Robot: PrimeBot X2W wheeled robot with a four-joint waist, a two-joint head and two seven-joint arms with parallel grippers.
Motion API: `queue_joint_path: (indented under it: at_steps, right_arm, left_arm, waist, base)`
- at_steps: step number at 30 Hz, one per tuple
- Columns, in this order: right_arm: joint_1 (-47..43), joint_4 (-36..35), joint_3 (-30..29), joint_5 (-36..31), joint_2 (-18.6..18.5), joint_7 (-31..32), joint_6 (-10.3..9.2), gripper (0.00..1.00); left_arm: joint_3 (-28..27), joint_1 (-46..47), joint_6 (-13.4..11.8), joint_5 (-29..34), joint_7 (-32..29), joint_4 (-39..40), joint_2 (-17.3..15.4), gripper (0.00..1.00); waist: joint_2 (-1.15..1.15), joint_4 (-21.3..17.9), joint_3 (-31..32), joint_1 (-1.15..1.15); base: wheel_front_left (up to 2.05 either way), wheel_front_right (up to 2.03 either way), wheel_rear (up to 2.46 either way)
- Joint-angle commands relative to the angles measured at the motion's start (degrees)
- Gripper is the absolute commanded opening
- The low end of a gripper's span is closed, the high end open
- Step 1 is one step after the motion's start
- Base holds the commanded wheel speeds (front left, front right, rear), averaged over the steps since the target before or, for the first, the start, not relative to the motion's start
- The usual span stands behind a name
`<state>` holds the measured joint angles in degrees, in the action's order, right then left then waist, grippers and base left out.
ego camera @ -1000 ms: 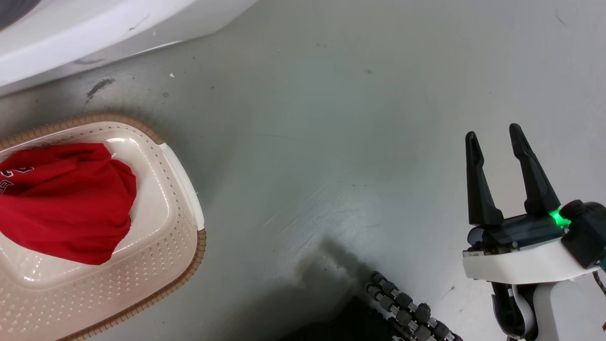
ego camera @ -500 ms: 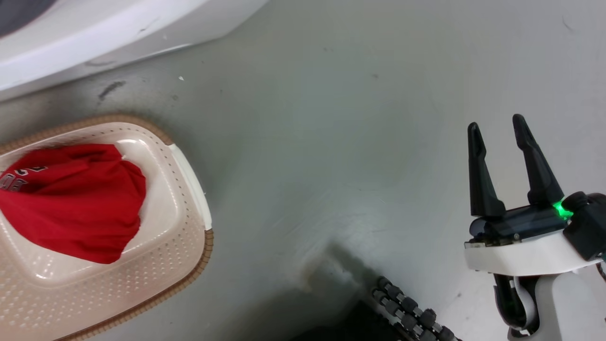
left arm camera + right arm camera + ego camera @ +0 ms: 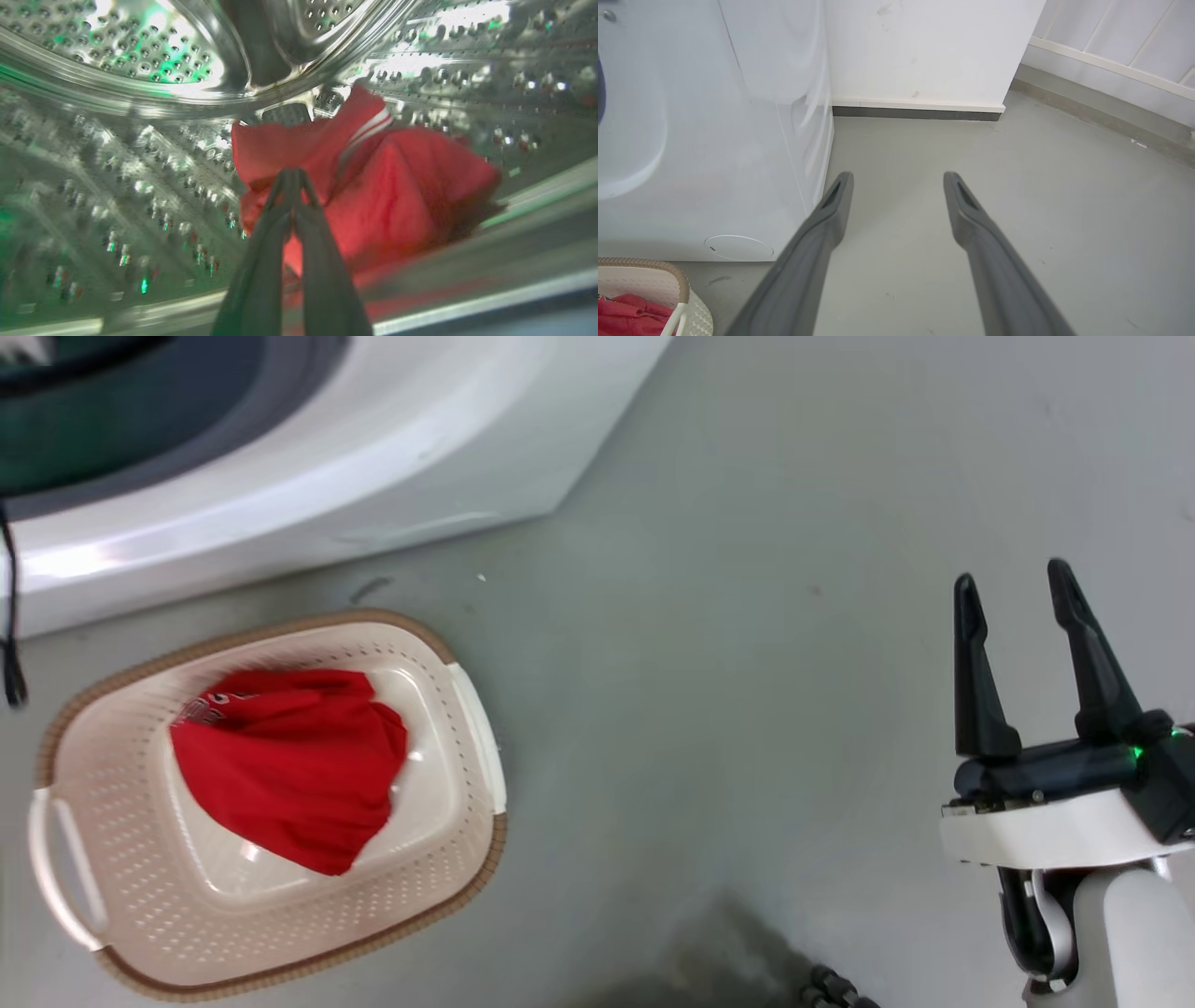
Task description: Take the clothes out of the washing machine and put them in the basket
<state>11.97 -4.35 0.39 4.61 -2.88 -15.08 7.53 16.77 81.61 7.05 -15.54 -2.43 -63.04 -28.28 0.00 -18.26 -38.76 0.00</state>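
Left wrist view | blurred | left tool (image 3: 290, 176) pinched together against clothes (image 3: 402, 191), hold unclear | right tool (image 3: 1011, 575) spread, empty

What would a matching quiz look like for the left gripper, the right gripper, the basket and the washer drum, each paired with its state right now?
Things:
1. left gripper
2. right gripper
3. basket
4. drum

States:
A. open, over the floor
B. on the floor, with the lettered red garment in it
C. shut on the striped red garment
D. perforated steel, around the striped garment

Pairs: 1-C, 2-A, 3-B, 4-D
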Motion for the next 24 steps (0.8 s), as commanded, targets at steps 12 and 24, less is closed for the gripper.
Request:
queue_joint_path:
  at_steps: [12,24]
  right_arm:
    - [-5.7,3.4,-1.2,-4.9,0.0,-0.1,-0.07,1.0]
    - [-9.6,5.0,-1.7,-6.7,0.0,-0.1,-0.08,1.0]
  left_arm:
    - [3.6,-19.0,0.3,-6.0,11.8,2.1,5.0,0.0]
    - [4.9,-32.1,-0.7,-9.0,16.4,15.0,4.6,0.0]
  waist:
    - [0.0,7.8,17.0,0.0]
    - [0.0,10.9,26.0,0.0]
  base:
    - [0.0,0.0,0.0]
    - [0.0,0.0,0.0]
